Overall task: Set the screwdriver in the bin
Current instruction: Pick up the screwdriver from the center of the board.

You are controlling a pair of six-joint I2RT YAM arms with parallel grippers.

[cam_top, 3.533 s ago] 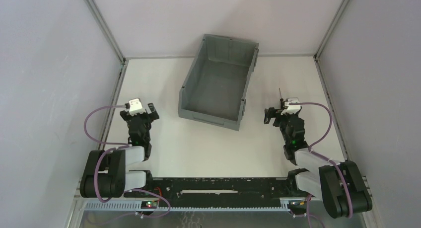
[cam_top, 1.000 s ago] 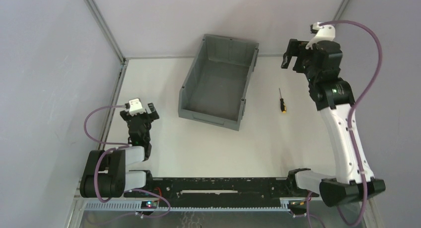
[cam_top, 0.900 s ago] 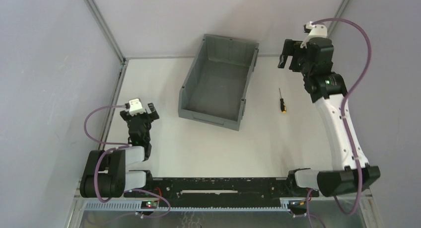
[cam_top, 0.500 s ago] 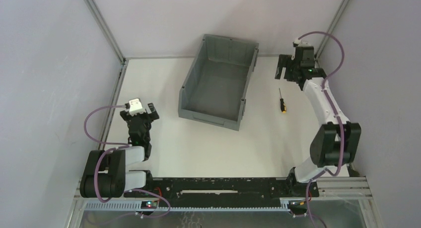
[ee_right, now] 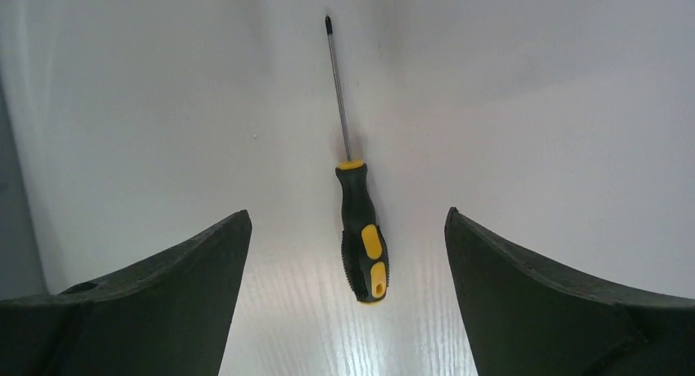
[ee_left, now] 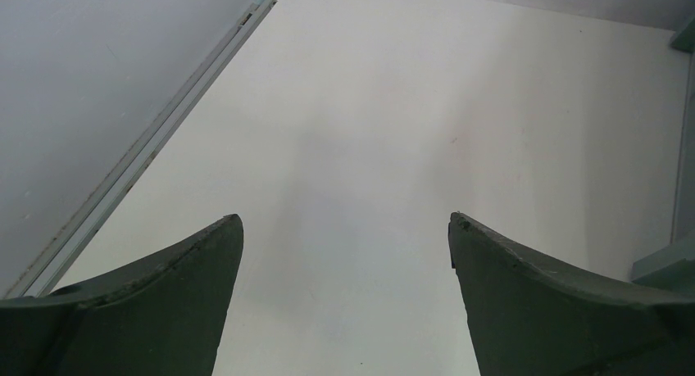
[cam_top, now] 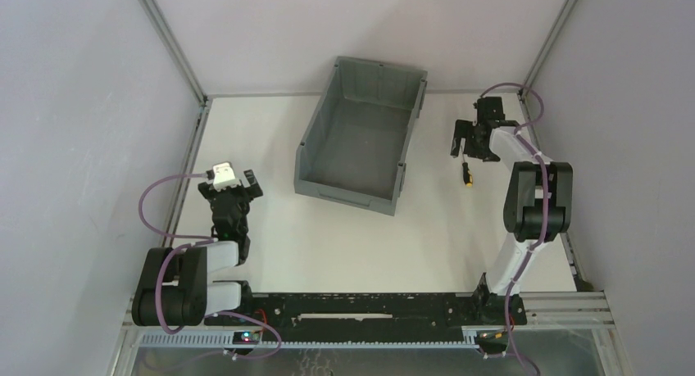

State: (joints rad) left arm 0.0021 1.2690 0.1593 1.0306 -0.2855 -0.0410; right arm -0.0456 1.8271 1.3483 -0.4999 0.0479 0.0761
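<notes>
**A:** Where's the screwdriver lying?

**B:** Flat on the white table, out to the right of the bin and apart from it, not inside.

**A:** Which way does it run?

**B:** In the top view its long axis goes roughly near to far. The black and yellow handle is at the near end, and the thin shaft goes off toward the back wall under the gripper. In the right wrist view the tip points up the picture and leans slightly left, with the handle closest to the camera.

**A:** And the right gripper?

**B:** It's above the screwdriver with its fingers spread wide, one on each side of the handle. Neither touches it.

**A:** The left gripper?

**B:** It's near its own base, well left of the bin. Its fingers are also spread, with only bare table between them
</notes>
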